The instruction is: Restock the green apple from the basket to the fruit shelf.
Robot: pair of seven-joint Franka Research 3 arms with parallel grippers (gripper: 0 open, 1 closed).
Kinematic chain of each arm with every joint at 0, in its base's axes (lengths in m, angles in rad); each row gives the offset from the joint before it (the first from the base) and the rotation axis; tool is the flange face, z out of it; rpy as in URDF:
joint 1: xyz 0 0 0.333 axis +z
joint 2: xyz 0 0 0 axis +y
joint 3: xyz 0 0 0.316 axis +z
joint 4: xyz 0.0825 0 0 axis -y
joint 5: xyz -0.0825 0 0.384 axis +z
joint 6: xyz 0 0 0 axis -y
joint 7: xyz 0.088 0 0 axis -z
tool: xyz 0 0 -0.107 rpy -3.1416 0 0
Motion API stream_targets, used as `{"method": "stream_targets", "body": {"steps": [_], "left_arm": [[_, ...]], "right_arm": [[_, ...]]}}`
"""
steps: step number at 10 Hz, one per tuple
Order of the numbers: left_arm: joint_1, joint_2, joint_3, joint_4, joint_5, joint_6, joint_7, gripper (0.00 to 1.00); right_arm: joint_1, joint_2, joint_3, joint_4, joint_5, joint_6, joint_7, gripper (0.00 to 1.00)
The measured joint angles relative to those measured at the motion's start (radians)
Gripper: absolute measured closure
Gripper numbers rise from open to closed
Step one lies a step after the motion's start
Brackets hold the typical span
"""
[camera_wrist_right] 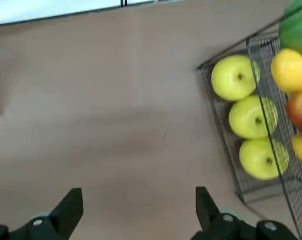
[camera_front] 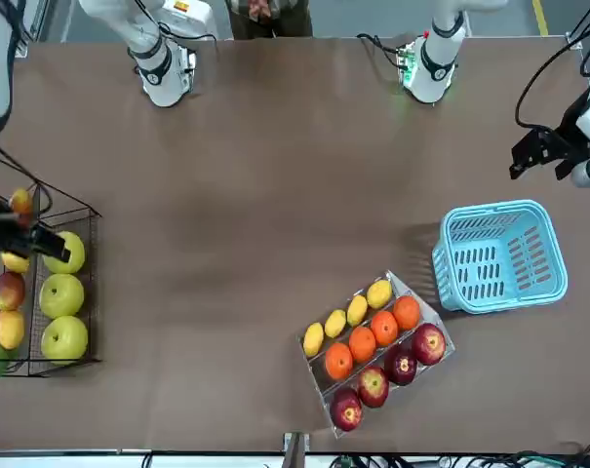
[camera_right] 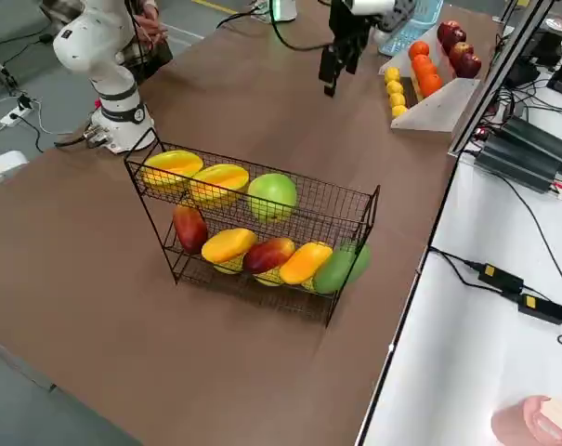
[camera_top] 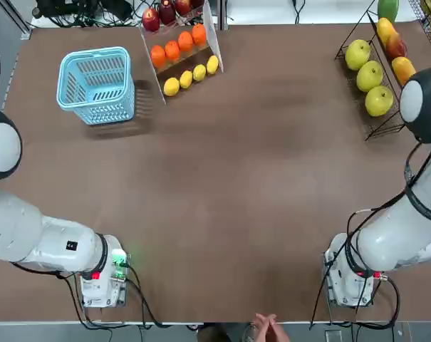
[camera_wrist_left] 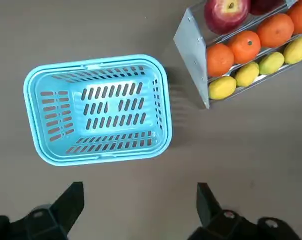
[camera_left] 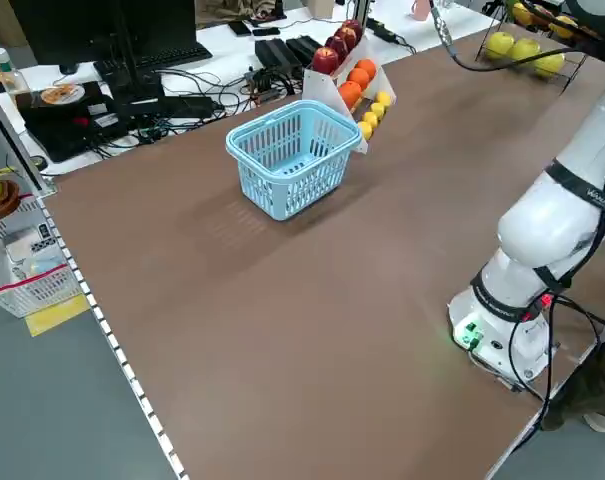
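The light-blue basket (camera_top: 95, 84) stands at the far left of the table, and nothing lies inside it (camera_wrist_left: 98, 110). Three yellow-green apples (camera_top: 370, 75) lie in a row on the black wire fruit shelf (camera_top: 386, 127) at the far right; which one is the task's green apple I cannot tell. My left gripper (camera_wrist_left: 140, 190) hangs open and holds nothing, beside the basket on the robot's side (camera_front: 540, 154). Over the table next to the shelf's apples (camera_wrist_right: 250, 117), my right gripper (camera_wrist_right: 138, 192) is open too, and in the front view the right gripper (camera_front: 36, 237) shows just by the rack.
A clear stepped stand (camera_top: 181, 46) with red apples, oranges and lemons stands to the right of the basket. The shelf's other tier holds orange-yellow and red fruit (camera_right: 229, 243). A person's hands (camera_top: 268, 329) show at the near table edge between the arm bases.
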Motion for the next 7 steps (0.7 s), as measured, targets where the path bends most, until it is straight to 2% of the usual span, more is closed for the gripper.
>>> {"method": "stream_targets", "body": {"steps": [3,7], "left_arm": [[0.031,0.0,0.0,0.0,0.0,-0.001,0.004,0.0],[0.031,0.002,-0.001,0.0,-0.001,-0.002,0.005,0.0]], "right_arm": [[-0.012,-0.1,0.01,-0.028,-0.032,-0.14,-0.011,0.0],[-0.046,-0.196,0.004,-0.162,-0.077,-0.149,-0.089,0.0]]}}
